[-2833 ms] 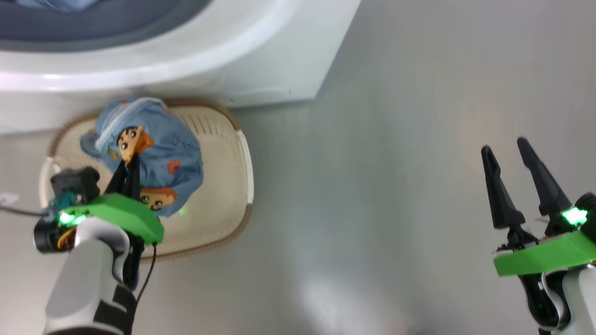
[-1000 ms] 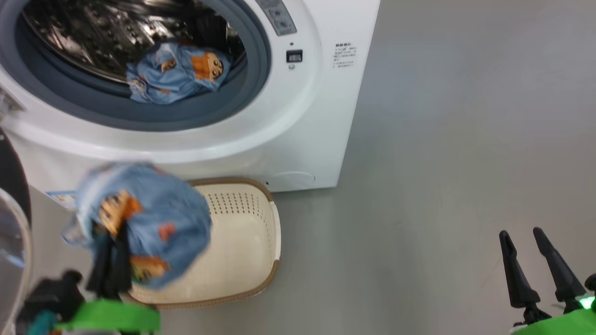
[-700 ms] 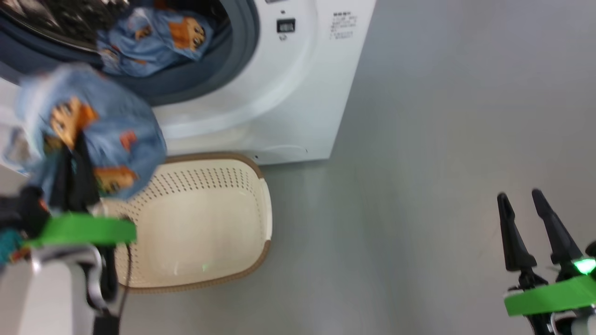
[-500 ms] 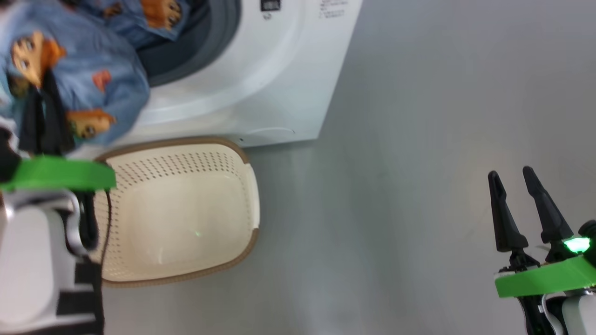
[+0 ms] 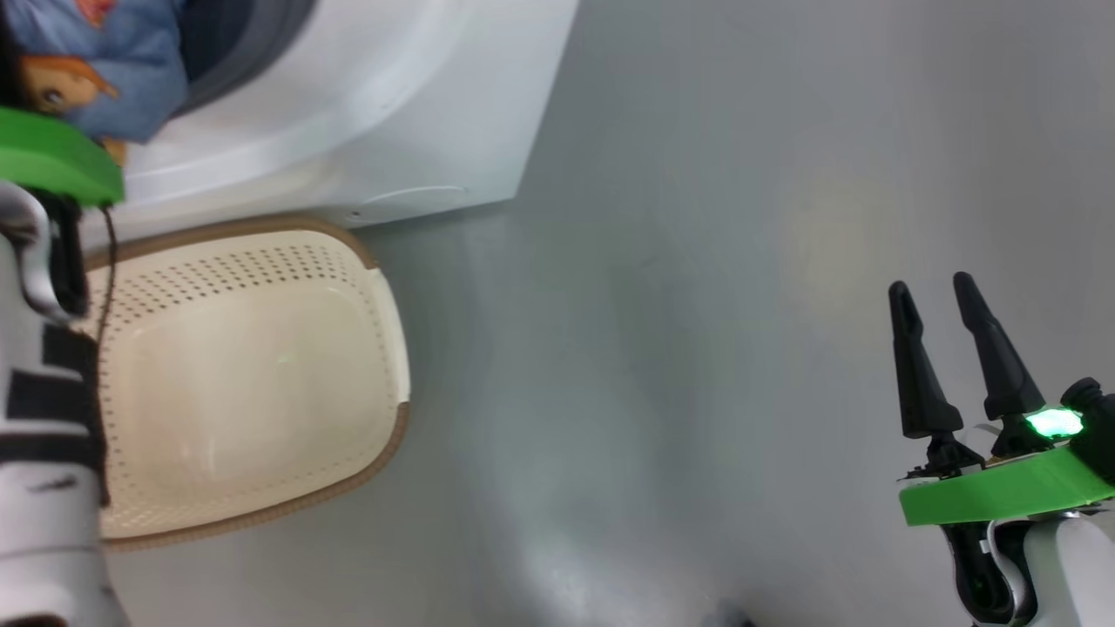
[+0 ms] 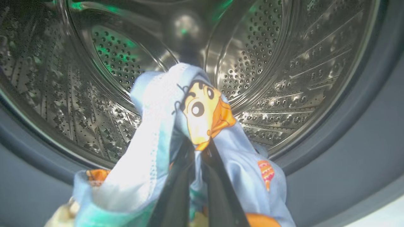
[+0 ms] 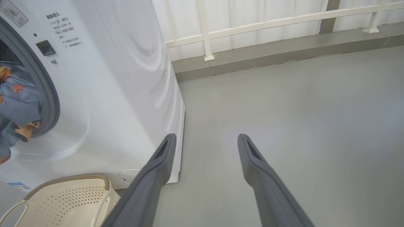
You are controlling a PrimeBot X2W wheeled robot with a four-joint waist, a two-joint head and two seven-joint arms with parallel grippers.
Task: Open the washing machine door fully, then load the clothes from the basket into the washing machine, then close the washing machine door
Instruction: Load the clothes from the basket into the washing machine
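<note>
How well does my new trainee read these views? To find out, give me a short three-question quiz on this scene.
1. True or false: the basket has clothes lying in it.
2. What does the left tool grip at the mouth of the drum? A) nothing B) a basket handle C) a light-blue garment
3. Fill in: the right tool hangs over the floor with its jaws ____.

Key: 1 false; 2 C; 3 open.
</note>
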